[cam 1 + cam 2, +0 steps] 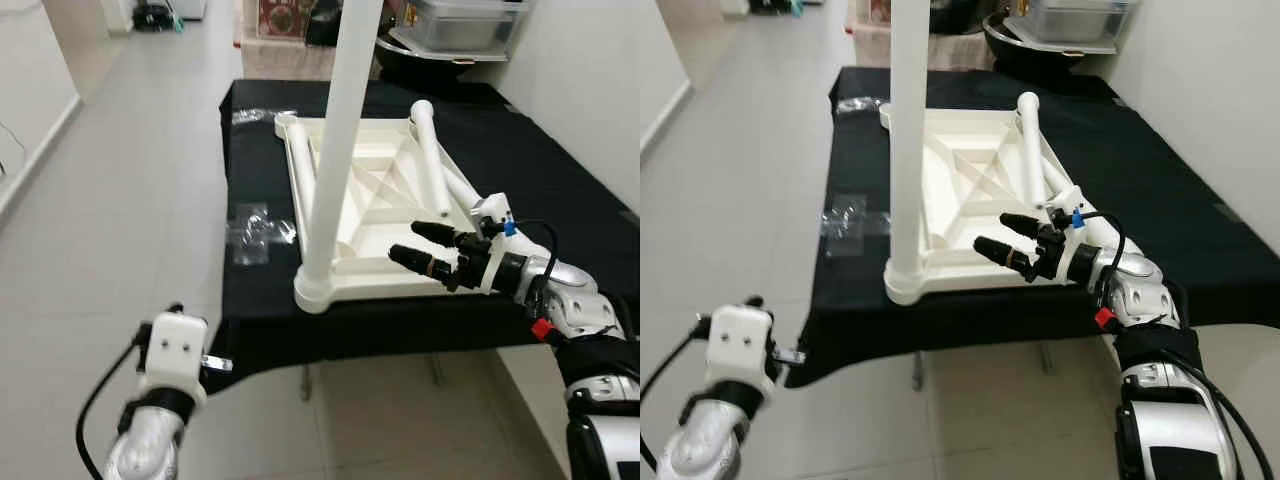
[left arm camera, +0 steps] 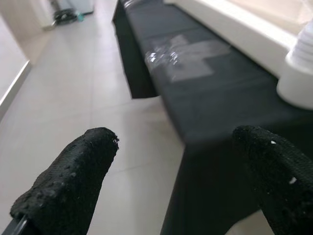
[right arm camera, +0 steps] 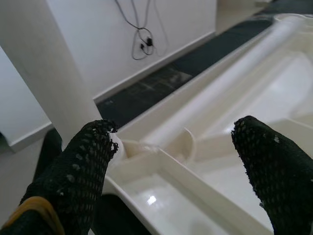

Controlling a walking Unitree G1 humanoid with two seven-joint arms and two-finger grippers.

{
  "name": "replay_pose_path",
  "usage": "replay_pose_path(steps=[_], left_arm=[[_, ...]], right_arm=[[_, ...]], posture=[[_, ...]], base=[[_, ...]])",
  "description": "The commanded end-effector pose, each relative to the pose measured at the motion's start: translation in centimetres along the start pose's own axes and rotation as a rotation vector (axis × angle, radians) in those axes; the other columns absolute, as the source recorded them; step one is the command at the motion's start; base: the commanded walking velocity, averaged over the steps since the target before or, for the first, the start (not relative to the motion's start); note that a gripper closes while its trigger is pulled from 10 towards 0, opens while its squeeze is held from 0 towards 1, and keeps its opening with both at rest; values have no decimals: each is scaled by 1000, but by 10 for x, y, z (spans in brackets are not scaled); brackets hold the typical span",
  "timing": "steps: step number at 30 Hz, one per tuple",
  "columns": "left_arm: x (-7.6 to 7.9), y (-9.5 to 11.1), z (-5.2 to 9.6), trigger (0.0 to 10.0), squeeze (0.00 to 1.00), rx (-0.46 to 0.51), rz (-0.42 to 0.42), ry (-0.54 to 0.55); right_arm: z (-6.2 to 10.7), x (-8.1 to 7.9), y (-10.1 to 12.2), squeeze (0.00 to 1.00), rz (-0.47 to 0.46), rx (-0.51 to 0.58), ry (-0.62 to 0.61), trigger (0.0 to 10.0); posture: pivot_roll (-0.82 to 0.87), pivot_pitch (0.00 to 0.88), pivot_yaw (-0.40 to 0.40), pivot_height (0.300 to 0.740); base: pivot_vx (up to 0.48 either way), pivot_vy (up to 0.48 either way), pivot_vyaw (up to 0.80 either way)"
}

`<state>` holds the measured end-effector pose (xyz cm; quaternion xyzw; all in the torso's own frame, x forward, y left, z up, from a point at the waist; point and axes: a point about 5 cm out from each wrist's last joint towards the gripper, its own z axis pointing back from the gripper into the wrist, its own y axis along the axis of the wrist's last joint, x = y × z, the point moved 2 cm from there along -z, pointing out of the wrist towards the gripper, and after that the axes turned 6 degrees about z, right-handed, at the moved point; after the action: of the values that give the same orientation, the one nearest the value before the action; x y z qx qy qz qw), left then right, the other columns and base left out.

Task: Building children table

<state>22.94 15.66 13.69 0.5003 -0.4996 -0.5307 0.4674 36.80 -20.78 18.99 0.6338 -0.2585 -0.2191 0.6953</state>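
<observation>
Black cloth covers the table (image 1: 560, 180), where we keep the white tabletop (image 1: 370, 215) upside down so legs fit from above. One fitted leg (image 1: 335, 150) stands just left of our right pincer (image 1: 428, 246), open and empty. Left pincer (image 2: 171, 186) open, moving slowly beside the table's near left corner.

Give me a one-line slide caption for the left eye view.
Right gripper, jaws open, hovers over the upturned white tabletop beside its one upright leg.

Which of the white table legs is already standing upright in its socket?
The leg at the tabletop's near left corner: it stands upright in its socket. The other legs lie flat on the upturned tabletop; the open right tool hovers near them.
</observation>
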Motion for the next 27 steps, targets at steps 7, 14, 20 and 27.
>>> replay_pose_path(steps=[7, 14, 20, 27], left_arm=[[11, -2, 5, 10000, 0, -23, 23, -46], [14, -3, 2, 10000, 0, -25, 19, -59], [19, -5, 4, 10000, 0, -42, 47, -105], [32, -7, 10, 10000, 0, -56, 53, -196]], right_arm=[[0, 11, -10, 0, 30, -93, -98, 10000], [10, 8, -5, 0, 19, -81, 5, 10000], [2, -9, 11, 0, 4, 21, 191, 10000], [-30, -24, 19, 0, 7, 54, 251, 10000]], posture=[[147, 165, -104, 740], [144, 175, -103, 740], [138, 177, -99, 740], [148, 180, -100, 740]], base=[[0, 0, 0], [0, 0, 0], [0, 0, 0], [0, 0, 0]])
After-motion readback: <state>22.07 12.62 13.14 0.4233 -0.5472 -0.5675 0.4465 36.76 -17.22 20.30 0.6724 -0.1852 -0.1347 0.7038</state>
